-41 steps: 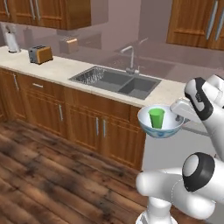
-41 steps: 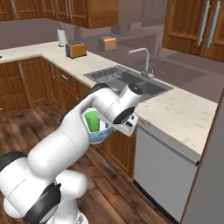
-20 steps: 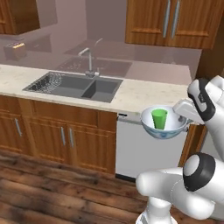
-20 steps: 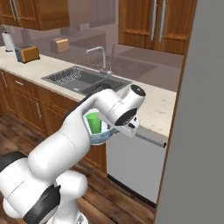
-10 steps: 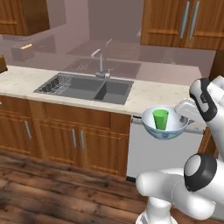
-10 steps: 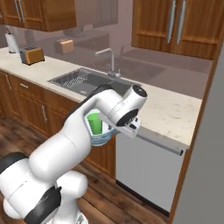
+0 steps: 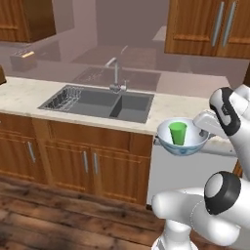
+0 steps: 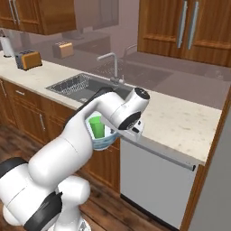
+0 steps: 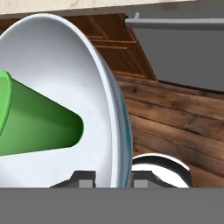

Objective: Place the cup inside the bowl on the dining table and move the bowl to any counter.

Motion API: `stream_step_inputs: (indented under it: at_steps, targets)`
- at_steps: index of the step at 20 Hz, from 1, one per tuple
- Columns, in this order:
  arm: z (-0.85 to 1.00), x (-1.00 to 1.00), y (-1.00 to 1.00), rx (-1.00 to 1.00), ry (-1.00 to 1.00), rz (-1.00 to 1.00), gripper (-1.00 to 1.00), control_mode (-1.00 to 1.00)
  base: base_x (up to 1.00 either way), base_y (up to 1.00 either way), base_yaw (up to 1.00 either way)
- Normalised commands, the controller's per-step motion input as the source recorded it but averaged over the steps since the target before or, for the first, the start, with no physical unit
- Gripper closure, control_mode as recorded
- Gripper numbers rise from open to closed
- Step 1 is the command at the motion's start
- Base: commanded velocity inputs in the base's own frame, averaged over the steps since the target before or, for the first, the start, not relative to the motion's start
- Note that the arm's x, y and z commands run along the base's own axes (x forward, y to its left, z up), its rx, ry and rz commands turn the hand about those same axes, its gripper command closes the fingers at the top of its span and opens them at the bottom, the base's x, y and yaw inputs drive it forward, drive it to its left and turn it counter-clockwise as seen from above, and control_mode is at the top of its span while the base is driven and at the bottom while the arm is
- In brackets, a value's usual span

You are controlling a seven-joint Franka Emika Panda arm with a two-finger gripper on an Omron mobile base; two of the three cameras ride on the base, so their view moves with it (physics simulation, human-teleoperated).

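Fingers [image 9: 85, 178] pinching rim of round white blue-patterned bowl [image 7: 181, 144] (held in air) | small green tapered cup [image 7: 177, 133] upright inside | before beige stone counter [image 7: 29, 95]

Worktop [image 7: 29, 95] ahead: bare stone to the right of the sink [image 7: 100, 103], open from front edge back to the wall. Sink basins and the faucet [image 7: 115, 73] upright behind them take up the middle stretch; a toaster [image 8: 28, 59] stands far left, well apart. Bowl [image 7: 183, 138] with cup [image 7: 177, 133] inside hangs off the claw [image 9: 107, 177] in the air just before the worktop's front edge, above the grey appliance front [image 8: 153, 180]; wall cabinets [image 8: 180, 25] close in overhead.
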Motion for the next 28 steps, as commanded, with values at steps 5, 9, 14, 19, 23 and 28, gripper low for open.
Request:
stream_step_inputs:
  at_steps: [5, 9, 14, 19, 23, 28]
  targets:
    - [0.00, 0.00, 0.00, 0.00, 0.00, 0.00, 1.00, 1.00, 0.38, 0.00, -0.18]
    - [0.00, 0.00, 0.00, 0.00, 0.00, 0.00, 1.00, 1.00, 0.29, 0.00, -0.22]
    - [0.00, 0.00, 0.00, 0.00, 0.00, 0.00, 1.00, 1.00, 0.18, 0.01, -0.24]
    - [0.00, 0.00, 0.00, 0.00, 0.00, 0.00, 1.00, 1.00, 0.29, 0.06, -0.25]
    - [0.00, 0.00, 0.00, 0.00, 0.00, 0.00, 1.00, 1.00, 0.39, 0.03, -0.24]
    - [0.00, 0.00, 0.00, 0.00, 0.00, 0.00, 1.00, 1.00, 0.55, 0.00, -0.23]
